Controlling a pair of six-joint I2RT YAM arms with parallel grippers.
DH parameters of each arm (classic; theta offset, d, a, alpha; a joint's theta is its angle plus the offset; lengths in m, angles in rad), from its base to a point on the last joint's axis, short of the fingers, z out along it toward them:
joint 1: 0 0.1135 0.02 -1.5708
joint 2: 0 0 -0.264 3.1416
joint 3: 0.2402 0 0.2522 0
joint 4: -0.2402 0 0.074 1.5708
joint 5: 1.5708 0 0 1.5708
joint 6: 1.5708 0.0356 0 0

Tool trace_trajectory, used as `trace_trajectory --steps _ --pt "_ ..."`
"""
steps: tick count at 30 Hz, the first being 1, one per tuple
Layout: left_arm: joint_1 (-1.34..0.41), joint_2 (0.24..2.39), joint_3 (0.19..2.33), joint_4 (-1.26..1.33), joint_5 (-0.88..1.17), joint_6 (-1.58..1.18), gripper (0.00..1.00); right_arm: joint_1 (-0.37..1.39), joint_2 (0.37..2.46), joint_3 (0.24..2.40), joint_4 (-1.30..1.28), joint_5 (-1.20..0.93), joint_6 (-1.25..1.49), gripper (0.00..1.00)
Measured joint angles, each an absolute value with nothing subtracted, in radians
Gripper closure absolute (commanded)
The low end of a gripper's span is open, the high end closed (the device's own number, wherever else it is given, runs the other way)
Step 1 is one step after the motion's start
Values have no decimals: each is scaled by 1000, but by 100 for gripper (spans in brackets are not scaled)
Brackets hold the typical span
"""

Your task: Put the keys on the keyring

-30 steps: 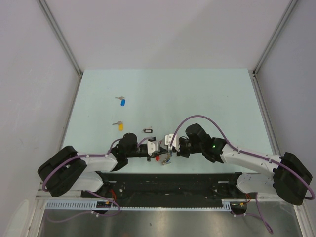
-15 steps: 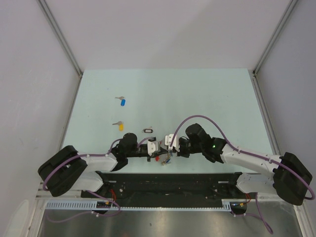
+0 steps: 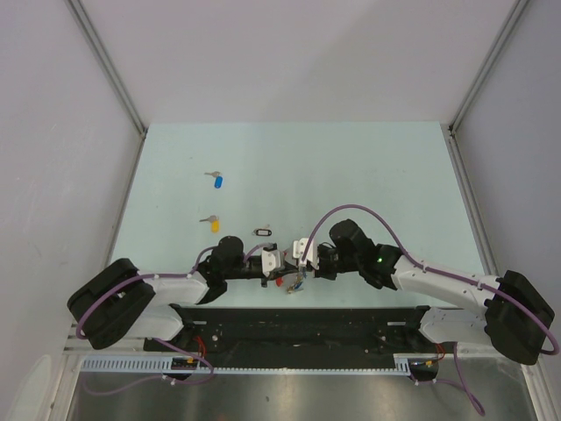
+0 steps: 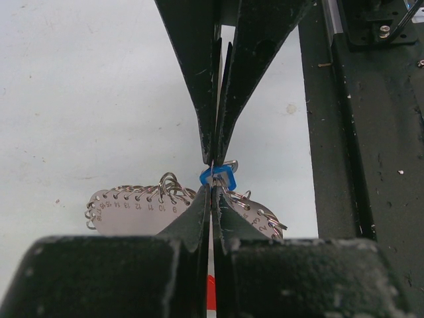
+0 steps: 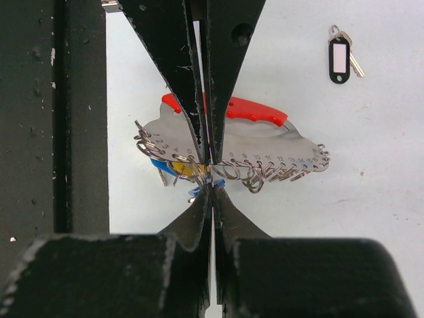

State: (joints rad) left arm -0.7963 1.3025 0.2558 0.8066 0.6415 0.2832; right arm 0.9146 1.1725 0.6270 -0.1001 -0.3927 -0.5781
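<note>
Left gripper (image 4: 211, 193) was clamped shut on the edge of the keyring (image 5: 265, 142), a numbered silver plate with a red arc (image 5: 255, 111) and a row of small wire loops (image 5: 265, 173). Right gripper (image 5: 211, 189) faced it tip to tip, also shut, pinching a blue key tag (image 4: 218, 177) right at the plate's edge. Yellow and blue key heads (image 5: 177, 169) already hung from loops at one end of the plate. Seen from above, the keyring sat between both grippers near the 6 o'clock edge of the table (image 3: 351, 175). At their 10 o'clock lay a yellow-headed key (image 3: 211, 223), at 11 o'clock a blue-headed key (image 3: 216, 181), and also at 11 o'clock, nearer, a black-rimmed tag (image 3: 263, 231).
</note>
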Motion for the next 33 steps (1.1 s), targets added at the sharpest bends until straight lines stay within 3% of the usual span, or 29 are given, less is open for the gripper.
trace_trajectory --steps 33 --pt "-788 1311 256 823 642 269 100 912 1172 627 -101 -399 -578 100"
